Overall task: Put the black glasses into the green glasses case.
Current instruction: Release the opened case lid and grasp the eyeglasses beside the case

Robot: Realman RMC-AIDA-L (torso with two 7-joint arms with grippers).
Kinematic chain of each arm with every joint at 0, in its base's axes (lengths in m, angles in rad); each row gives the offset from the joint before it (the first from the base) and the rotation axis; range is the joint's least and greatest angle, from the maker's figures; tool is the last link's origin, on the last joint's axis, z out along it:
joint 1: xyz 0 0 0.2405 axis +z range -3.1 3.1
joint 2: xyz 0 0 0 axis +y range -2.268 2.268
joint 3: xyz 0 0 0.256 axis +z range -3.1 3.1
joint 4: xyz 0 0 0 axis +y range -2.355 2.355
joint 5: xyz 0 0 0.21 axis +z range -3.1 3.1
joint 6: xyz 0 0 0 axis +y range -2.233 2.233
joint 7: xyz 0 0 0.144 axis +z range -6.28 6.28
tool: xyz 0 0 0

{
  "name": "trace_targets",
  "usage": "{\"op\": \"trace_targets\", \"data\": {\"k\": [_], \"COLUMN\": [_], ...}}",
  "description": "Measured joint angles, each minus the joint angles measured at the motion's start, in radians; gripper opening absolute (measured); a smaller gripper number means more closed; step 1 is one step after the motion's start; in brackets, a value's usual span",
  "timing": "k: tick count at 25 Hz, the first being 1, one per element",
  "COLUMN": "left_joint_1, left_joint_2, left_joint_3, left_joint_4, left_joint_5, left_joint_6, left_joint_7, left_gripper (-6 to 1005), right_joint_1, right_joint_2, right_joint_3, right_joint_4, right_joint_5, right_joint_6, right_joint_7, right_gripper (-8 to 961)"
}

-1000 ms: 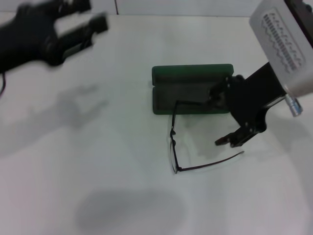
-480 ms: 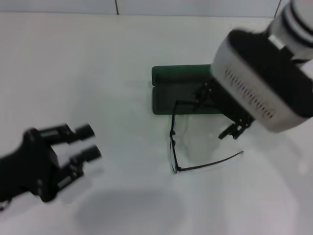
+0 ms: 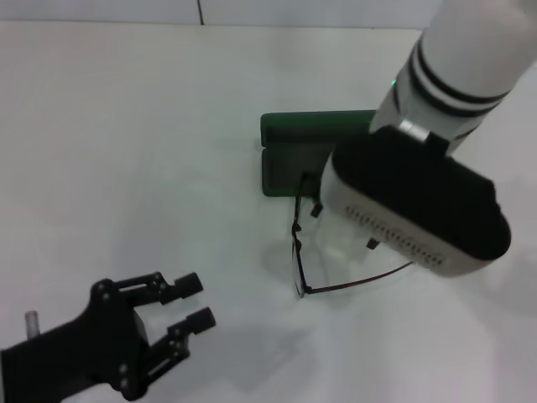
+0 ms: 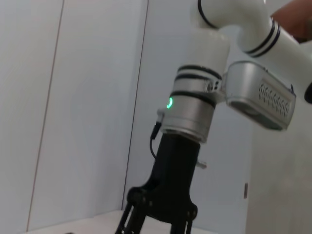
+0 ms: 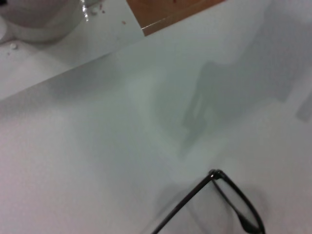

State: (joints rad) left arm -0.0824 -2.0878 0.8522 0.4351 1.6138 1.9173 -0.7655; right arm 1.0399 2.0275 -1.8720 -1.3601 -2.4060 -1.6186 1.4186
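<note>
1. White table [image 3: 168, 126] filled the scene; the left gripper [image 3: 186, 304] was held low near its near-left edge, jaws parted and holding nothing.
2. The right gripper was mostly hidden beneath its arm [image 3: 419, 201]; its jaws were parted.
3. The black glasses [image 3: 299, 252] lay unfolded, touching the open green glasses case [image 3: 289, 147].

White table [image 3: 168, 151], pale wall [image 4: 73, 97]

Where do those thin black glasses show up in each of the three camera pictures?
Head view: the black glasses lie mid-picture on the white table, before the green glasses case.
Left wrist view: not in it.
Right wrist view: one hinge corner, at the bottom edge.
Shared landmark: the white table.
</note>
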Motion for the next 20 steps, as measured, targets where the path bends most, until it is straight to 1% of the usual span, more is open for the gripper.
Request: {"op": "trace_targets", "data": {"k": [4, 8, 14, 20], "left_joint_1": [-0.004, -0.008, -0.012, -0.006], "left_joint_2": [0.000, -0.001, -0.004, -0.005], "left_joint_3": [0.001, 0.000, -0.001, -0.008], "left_joint_4": [-0.023, -0.023, -0.027, -0.029], "left_joint_5": [0.008, 0.009, 0.004, 0.002], "left_joint_6": [-0.015, -0.015, -0.015, -0.015], "left_joint_7": [0.023, 0.025, 0.026, 0.026], "left_gripper": [326, 320, 311, 302], "right_joint_1": [0.021, 0.031, 0.020, 0.025], "right_joint_2": [0.000, 0.000, 0.000, 0.000], "right_joint_3": [-0.042, -0.093, -0.174, -0.188], "right_joint_4": [0.021, 0.076, 0.182, 0.232], "right_joint_5": [0.002, 0.006, 0.056, 0.086], "right_joint_6": [0.058, 0.152, 0.339, 0.397], "right_joint_7": [-0.018, -0.063, -0.206, -0.256], "right_gripper": [732, 715, 705, 702]}}
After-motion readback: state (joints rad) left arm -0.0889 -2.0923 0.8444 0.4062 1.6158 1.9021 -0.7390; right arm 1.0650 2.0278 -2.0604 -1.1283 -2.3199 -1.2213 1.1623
